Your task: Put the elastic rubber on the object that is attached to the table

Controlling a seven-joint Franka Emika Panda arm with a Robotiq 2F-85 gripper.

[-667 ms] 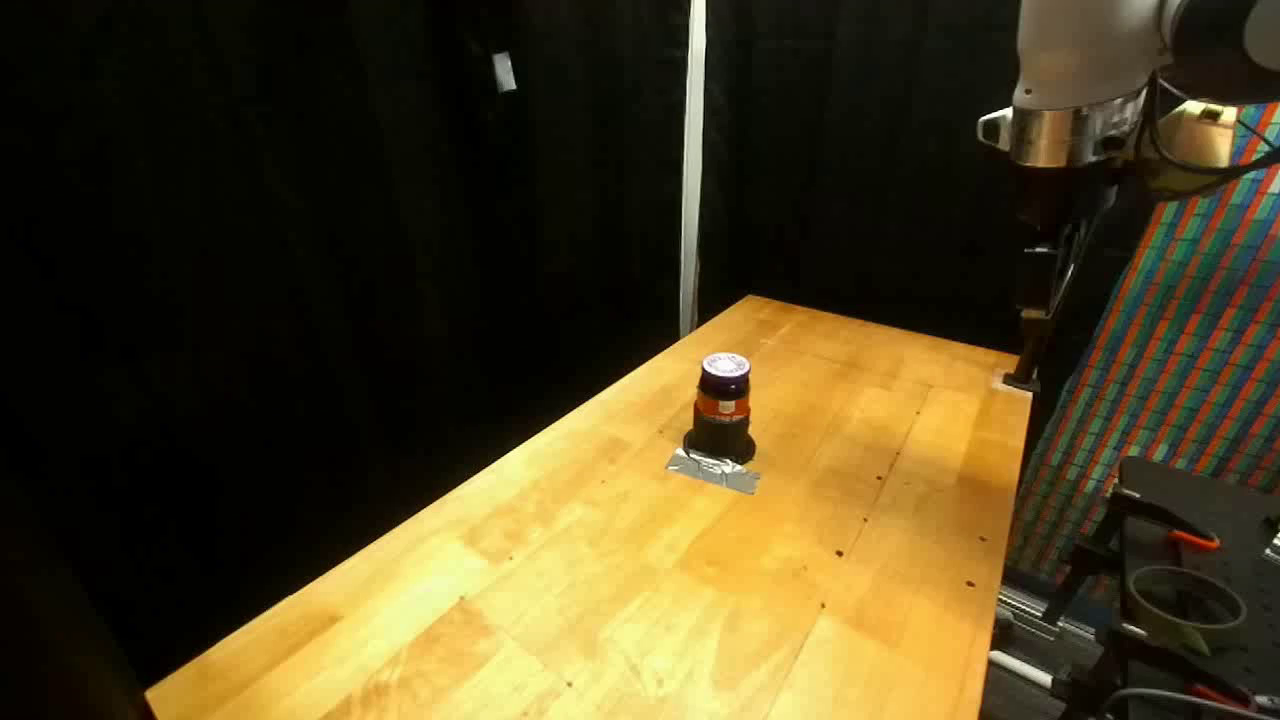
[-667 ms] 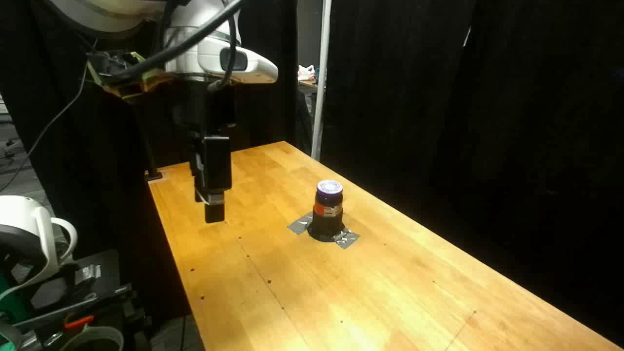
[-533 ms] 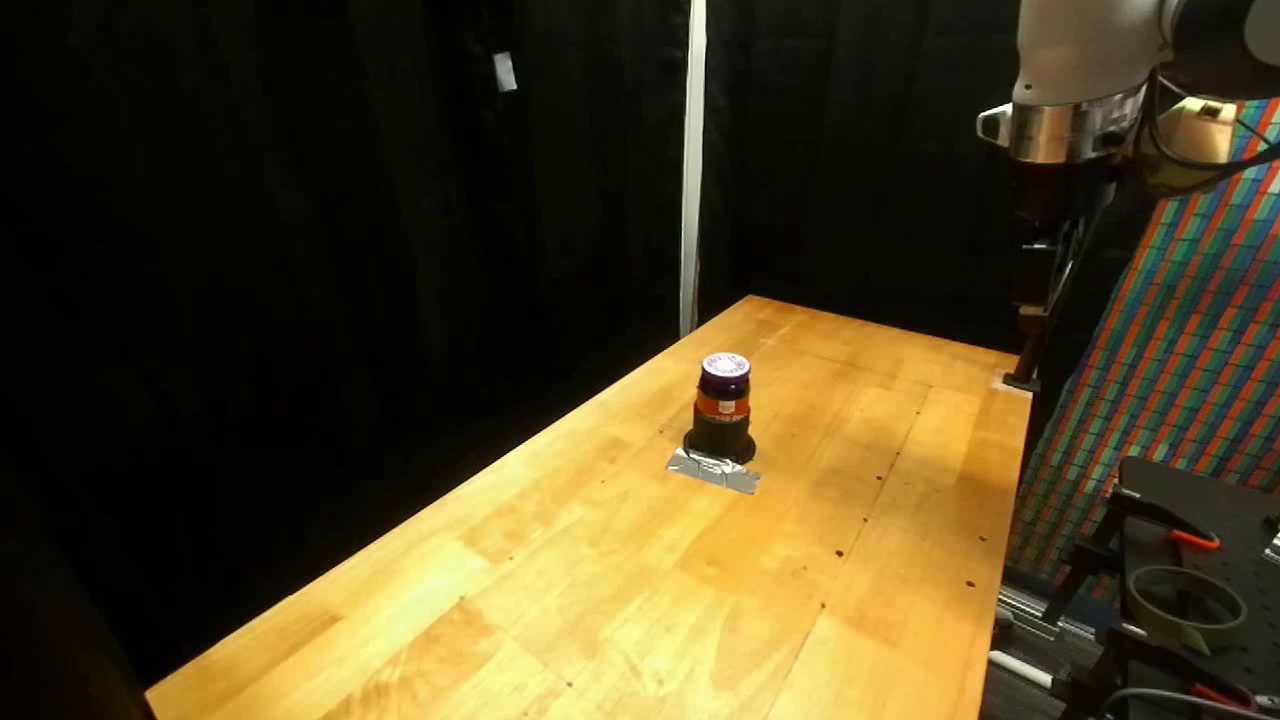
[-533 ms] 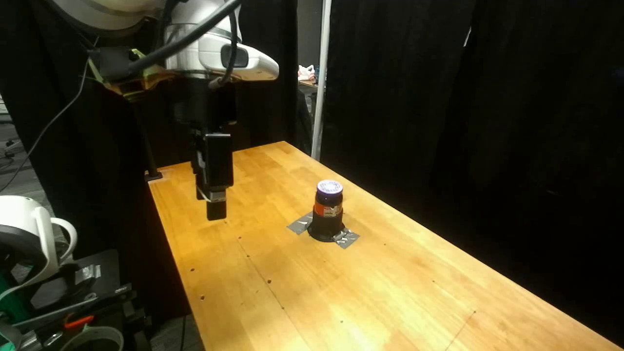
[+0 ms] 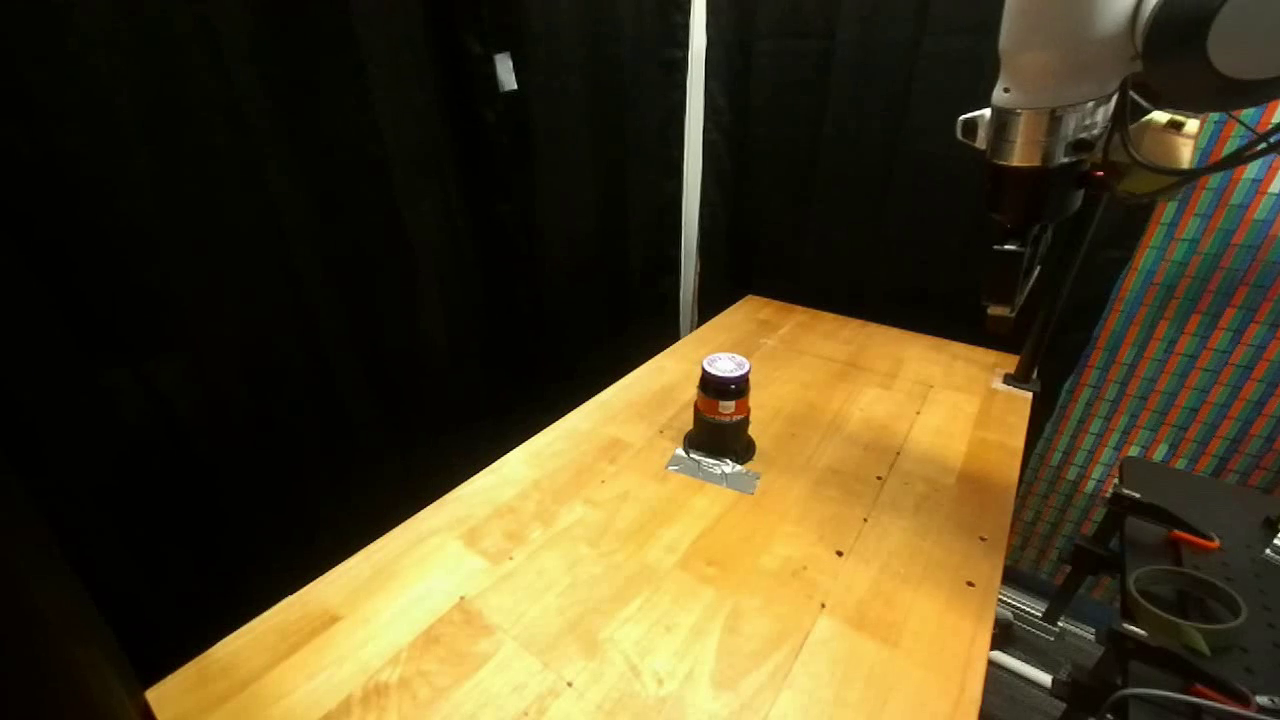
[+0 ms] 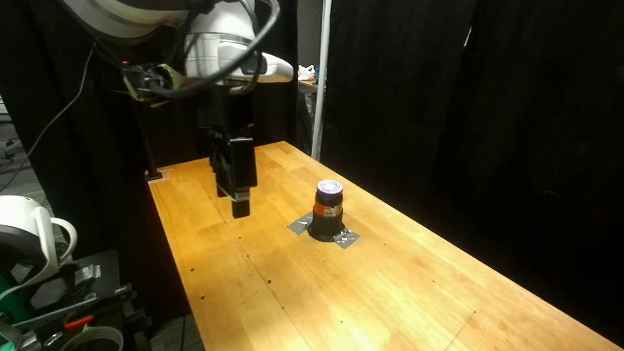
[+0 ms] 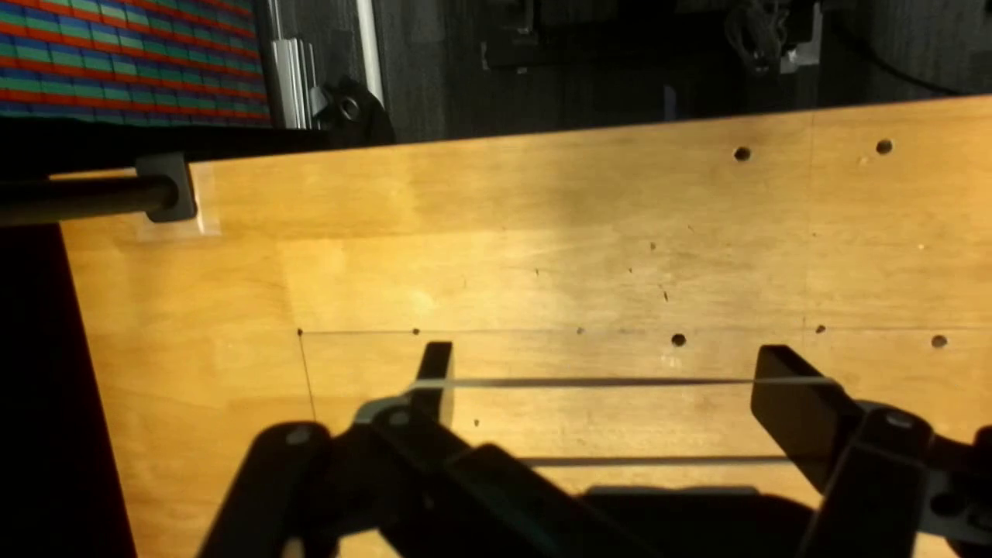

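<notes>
A dark jar (image 5: 722, 410) with a white-and-purple lid and an orange label stands upright in a black holder taped to the table; it also shows in an exterior view (image 6: 327, 209). My gripper (image 7: 608, 395) is open. A thin pale elastic rubber (image 7: 573, 382) is stretched around the outside of both fingers, its two strands crossing the gap between them. In an exterior view the gripper (image 6: 235, 201) hangs above the table, to the left of the jar and apart from it. The jar is out of the wrist view.
The wooden table (image 5: 640, 600) carries grey tape (image 6: 347, 239) at the holder's foot. A black pole (image 7: 85, 198) is fixed at a table corner. A side cart holds a tape roll (image 5: 1187, 608) and a white kettle-like item (image 6: 29, 224). Black curtains hang around.
The gripper moves slightly sideways, away from the pole and closer to the jar, with the elastic still around its open fingers. The jar has not moved.
</notes>
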